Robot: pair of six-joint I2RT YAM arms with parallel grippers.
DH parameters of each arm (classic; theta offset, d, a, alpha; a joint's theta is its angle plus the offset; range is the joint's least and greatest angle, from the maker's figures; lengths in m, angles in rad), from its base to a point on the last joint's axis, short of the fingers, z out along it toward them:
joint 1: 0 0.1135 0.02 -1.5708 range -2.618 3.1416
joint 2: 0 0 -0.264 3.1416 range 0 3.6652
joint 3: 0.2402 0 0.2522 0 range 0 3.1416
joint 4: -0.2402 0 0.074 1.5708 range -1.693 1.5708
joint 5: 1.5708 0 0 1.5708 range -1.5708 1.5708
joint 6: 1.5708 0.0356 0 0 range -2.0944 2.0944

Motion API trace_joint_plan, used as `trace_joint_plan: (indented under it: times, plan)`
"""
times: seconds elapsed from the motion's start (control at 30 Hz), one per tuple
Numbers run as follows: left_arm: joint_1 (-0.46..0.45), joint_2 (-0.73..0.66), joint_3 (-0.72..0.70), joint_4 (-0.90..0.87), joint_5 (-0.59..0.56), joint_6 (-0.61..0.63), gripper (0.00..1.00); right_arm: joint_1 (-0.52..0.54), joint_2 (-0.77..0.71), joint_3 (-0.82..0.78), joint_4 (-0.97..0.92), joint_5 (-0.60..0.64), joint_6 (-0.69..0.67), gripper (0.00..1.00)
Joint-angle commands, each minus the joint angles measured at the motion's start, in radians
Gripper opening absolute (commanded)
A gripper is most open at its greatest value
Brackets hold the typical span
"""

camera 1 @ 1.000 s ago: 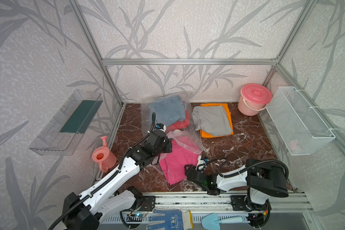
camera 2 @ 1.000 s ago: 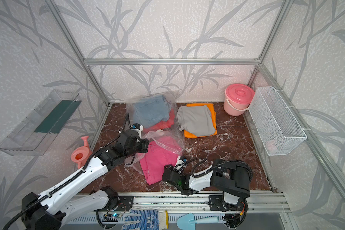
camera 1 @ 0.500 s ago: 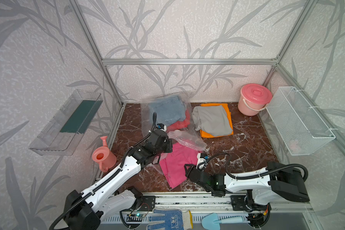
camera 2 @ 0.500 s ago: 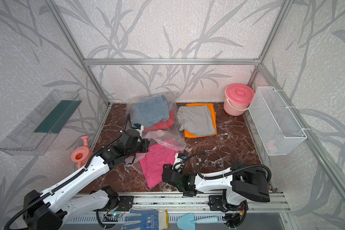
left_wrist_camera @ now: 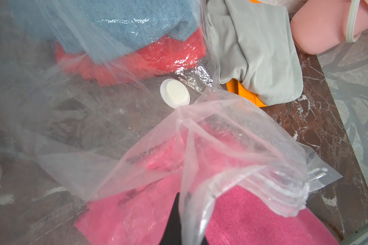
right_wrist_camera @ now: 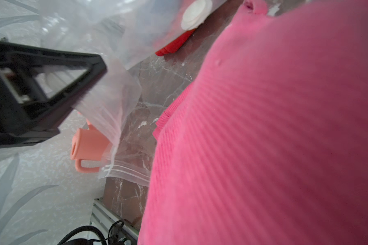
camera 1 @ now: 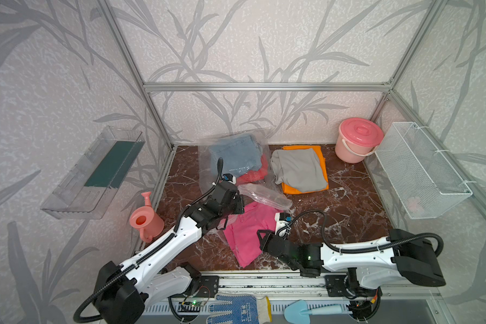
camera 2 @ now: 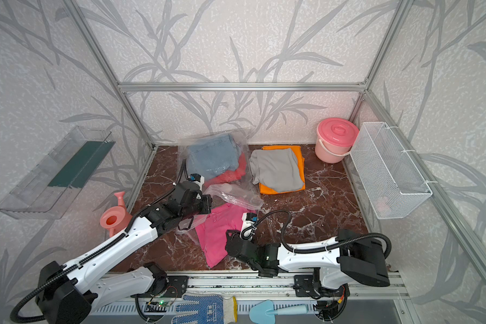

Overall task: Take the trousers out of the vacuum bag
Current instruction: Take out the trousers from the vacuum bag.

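The clear vacuum bag lies at the back left of the floor, with blue denim trousers and red trousers inside. Its white valve disc faces up. My left gripper is shut on the bag's loose mouth flap and holds it up. Hot pink trousers reach from the bag mouth towards the front rail, their far end under plastic. My right gripper is at their near edge, shut on them. The pink cloth hides its jaws. Grey trousers lie on orange trousers outside the bag.
A pink lidded bucket stands at the back right, beside a white wire basket on the right wall. A pink watering can stands at the left wall under a clear wall tray. A dotted glove and a blue trowel lie before the rail.
My right arm has stretched out low along the front rail while its gripper stayed at the pink trousers' near edge. The left gripper and the bag flap have hardly moved.
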Motion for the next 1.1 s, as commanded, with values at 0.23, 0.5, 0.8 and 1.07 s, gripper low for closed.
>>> trace_joint_plan:
  times: [0.23,0.5,0.8,1.07]
  plan:
    - [0.000,0.018,0.005,0.024,-0.030,0.001,0.00,0.053,-0.095,0.104,-0.004,0.103,-0.179,0.00]
    - [0.002,0.039,0.012,0.038,-0.045,0.005,0.00,0.072,-0.163,0.166,-0.024,0.103,-0.280,0.00]
    - [0.002,0.067,-0.003,0.062,-0.085,0.015,0.00,0.097,-0.233,0.255,-0.064,0.093,-0.386,0.00]
    - [0.004,0.119,0.005,0.085,-0.097,0.005,0.00,0.127,-0.277,0.312,-0.074,0.106,-0.477,0.00]
